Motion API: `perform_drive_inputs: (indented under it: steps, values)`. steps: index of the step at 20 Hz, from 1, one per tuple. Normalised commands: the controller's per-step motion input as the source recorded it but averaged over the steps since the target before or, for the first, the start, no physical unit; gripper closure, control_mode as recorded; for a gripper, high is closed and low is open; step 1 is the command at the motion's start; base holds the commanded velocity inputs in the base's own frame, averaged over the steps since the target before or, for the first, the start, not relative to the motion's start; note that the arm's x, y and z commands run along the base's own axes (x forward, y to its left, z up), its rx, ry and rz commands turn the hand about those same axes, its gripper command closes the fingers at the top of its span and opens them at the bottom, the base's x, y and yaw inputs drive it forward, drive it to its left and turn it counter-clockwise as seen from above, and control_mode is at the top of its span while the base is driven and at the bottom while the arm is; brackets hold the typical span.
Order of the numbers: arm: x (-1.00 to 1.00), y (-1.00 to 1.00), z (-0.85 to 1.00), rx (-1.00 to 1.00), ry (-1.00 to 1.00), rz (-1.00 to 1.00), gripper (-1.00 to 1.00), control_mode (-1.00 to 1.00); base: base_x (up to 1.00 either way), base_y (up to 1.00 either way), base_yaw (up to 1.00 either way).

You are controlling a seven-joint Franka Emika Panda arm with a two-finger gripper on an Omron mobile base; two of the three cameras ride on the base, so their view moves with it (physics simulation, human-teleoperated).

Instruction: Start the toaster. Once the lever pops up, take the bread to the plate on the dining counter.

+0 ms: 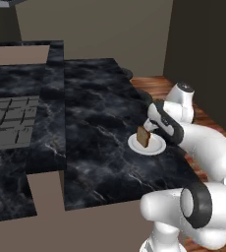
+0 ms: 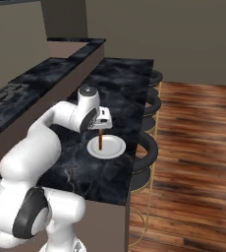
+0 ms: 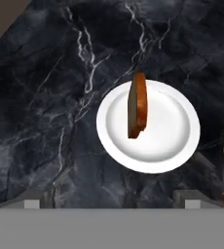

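While the small brown toasted bread slice (image 3: 137,106) stands on edge on the round white plate (image 3: 172,131), the hand (image 3: 113,203) above has its fingers spread apart over the black marble bench (image 3: 46,121).

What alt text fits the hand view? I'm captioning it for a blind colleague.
A brown bread slice stands on edge on a small round white plate, seen from above. The plate sits on the black marble dining counter, and the open gripper's fingertips flank the bottom edge.

One bread (image 3: 137,104), one plate (image 3: 175,141)
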Motion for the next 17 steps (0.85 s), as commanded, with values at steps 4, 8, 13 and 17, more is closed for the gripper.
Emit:
perform_drive_inputs:
  steps: [4, 8, 13, 17]
  values:
    - [-0.97, 0.09, 0.59, -0.06, -0.02, -0.05, -1.00, -1.00, 0.00, 0.00, 0.00]
    - [-0.83, 0.02, 0.73, -0.02, 0.00, -0.08, -1.00, -1.00, 0.00, 0.00, 0.00]
    - [-0.71, 0.00, 0.75, 0.00, 0.00, -0.10, -1.00, -1.00, 0.00, 0.00, 0.00]
    - [-0.73, 0.00, 0.65, 0.00, 0.00, -0.12, -1.00, -1.00, 0.00, 0.00, 0.00]
